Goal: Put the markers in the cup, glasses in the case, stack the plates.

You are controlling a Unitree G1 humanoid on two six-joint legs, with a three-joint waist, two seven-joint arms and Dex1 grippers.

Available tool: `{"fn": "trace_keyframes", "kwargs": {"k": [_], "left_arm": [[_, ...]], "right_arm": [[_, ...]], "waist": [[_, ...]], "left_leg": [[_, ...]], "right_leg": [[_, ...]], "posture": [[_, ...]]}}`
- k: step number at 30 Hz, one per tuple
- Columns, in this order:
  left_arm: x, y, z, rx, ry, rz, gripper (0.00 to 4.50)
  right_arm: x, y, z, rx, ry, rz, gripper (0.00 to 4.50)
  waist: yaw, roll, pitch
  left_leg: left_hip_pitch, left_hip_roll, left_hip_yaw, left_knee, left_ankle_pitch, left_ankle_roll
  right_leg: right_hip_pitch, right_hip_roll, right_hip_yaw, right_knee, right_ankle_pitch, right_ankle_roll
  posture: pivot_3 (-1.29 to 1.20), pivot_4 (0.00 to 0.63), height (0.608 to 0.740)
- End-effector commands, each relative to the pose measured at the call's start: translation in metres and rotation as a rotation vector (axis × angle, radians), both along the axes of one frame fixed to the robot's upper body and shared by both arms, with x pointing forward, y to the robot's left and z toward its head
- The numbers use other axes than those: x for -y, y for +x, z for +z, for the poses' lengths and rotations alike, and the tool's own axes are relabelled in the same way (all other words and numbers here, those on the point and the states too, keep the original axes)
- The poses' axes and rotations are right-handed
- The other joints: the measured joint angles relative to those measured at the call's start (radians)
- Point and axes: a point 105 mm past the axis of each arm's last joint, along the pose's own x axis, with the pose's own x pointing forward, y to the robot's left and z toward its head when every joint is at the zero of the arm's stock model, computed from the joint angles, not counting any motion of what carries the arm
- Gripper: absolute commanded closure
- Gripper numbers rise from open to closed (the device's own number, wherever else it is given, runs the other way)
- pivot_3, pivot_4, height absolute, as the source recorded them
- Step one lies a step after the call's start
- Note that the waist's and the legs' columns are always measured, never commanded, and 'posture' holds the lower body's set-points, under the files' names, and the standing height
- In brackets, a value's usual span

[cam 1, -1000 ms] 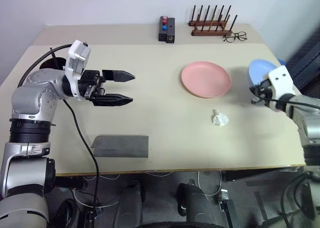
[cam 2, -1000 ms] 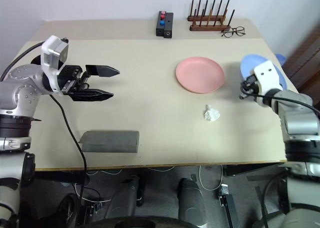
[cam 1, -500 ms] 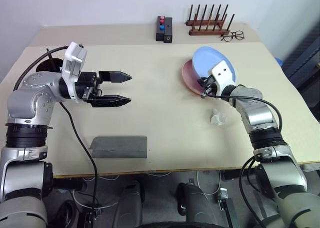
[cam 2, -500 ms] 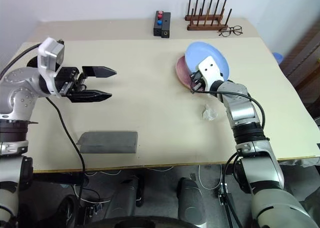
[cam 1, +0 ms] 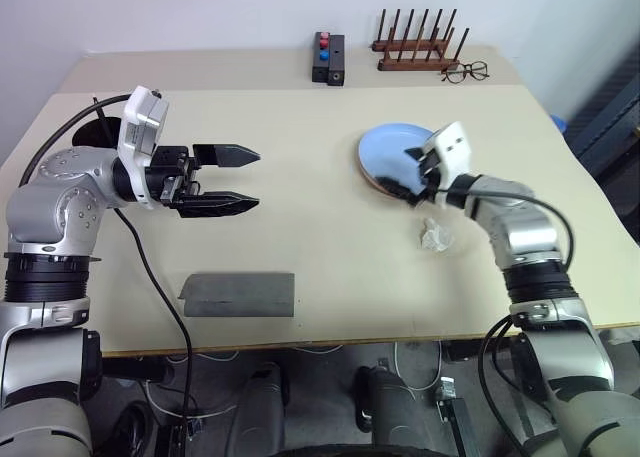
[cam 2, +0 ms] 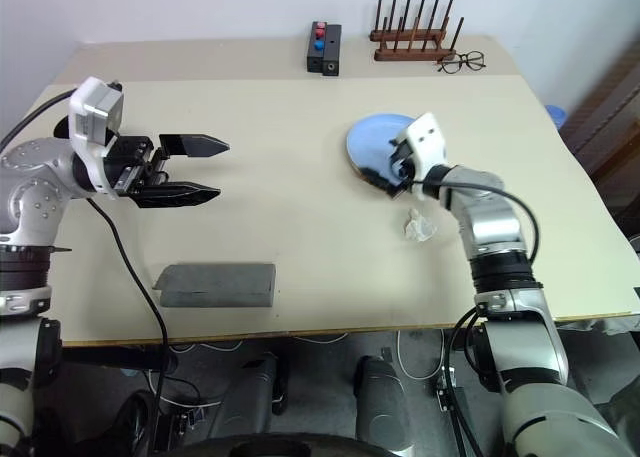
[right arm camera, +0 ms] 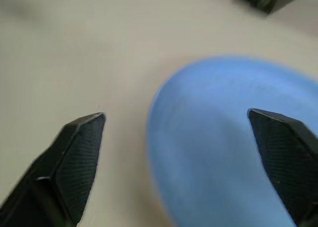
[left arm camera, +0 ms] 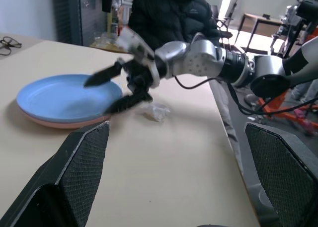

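- Light blue round shallow plate [cam 1: 396, 153] sits on salmon pink plate [left arm camera: 64, 121]; only a pink rim shows beneath. Stack looks done.
- R gripper [cam 2: 385, 171] fingers spread wide, holding nothing, hovering at blue plate's near edge, one finger over it.
- L gripper [cam 1: 250, 180] wide open, empty, held above beige table [cam 1: 300, 237], well apart from plates.
- Flat grey felt-like case [cam 1: 238, 294] near table's front edge, flap shut.
- Risk: R fingers close to rim; a careless pull-back could catch it & slide blue plate off-centre.
- Crumpled white wrapper [cam 1: 437, 237] just beside R arm; could get swept.
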Motion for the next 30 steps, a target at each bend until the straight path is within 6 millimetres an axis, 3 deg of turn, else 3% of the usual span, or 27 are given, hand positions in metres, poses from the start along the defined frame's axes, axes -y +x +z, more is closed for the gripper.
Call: {"fn": "trace_keyframes", "kwargs": {"k": [1,7,15,18,21,25,30], "left_arm": [[-0.001,-0.009,0.007,0.035,0.018,-0.042,0.0],[0.0,-0.012,-0.002,0.035,0.035,-0.058,0.0],[0.003,-0.008,0.001,0.058,0.031,-0.073,0.0],[-0.002,-0.005,0.004,0.089,0.045,-0.048,0.0],[-0.008,-0.004,0.006,0.09,0.056,-0.033,0.0],[-0.007,-0.006,0.008,0.093,0.057,-0.033,0.0],[-0.004,-0.006,0.01,0.105,0.04,-0.021,0.0]], "right_arm": [[0.033,-0.022,0.012,-0.006,-0.027,-0.039,0.03],[0.031,-0.075,-0.019,-0.24,-0.098,0.047,0.03],[0.043,-0.079,-0.063,-0.355,-0.219,-0.041,0.03],[0.052,-0.076,-0.074,-0.39,-0.244,-0.077,0.9],[0.055,-0.072,-0.075,-0.388,-0.244,-0.086,2.4],[0.052,-0.062,-0.048,-0.314,-0.196,-0.072,4.36],[0.036,-0.044,0.045,-0.07,0.025,0.012,4.44]], "waist": [[0.009,0.0,0.0],[0.009,0.0,0.0],[0.014,0.0,0.0],[0.017,0.0,0.0],[0.015,0.0,0.0],[0.015,0.0,0.0],[0.012,0.001,0.0]], "left_leg": [[0.0,0.0,0.0,0.0,0.0,0.0],[0.002,0.001,0.0,-0.002,0.0,0.0],[0.001,0.001,0.0,0.0,0.0,0.0],[0.001,0.0,0.001,0.0,0.0,0.0],[0.001,0.0,0.001,0.0,0.0,0.0],[0.001,0.0,0.001,0.0,0.0,0.0],[0.001,0.0,0.001,0.0,0.0,0.0]], "right_leg": [[0.0,0.0,0.0,0.0,0.0,0.0],[0.0,0.0,0.0,0.0,-0.001,-0.004],[0.0,0.0,0.001,-0.001,-0.001,-0.004],[0.0,0.0,0.0,-0.001,-0.001,-0.005],[0.0,0.0,0.001,-0.001,-0.001,-0.004],[0.0,0.0,0.001,-0.001,-0.001,-0.004],[-0.001,0.0,0.001,0.0,-0.001,-0.004]], "posture": [[0.0,0.15,0.74],[0.0,0.15,0.74],[0.0,0.15,0.74],[0.0,0.15,0.74],[0.0,0.15,0.74],[0.0,0.15,0.74],[0.0,0.15,0.74]]}}
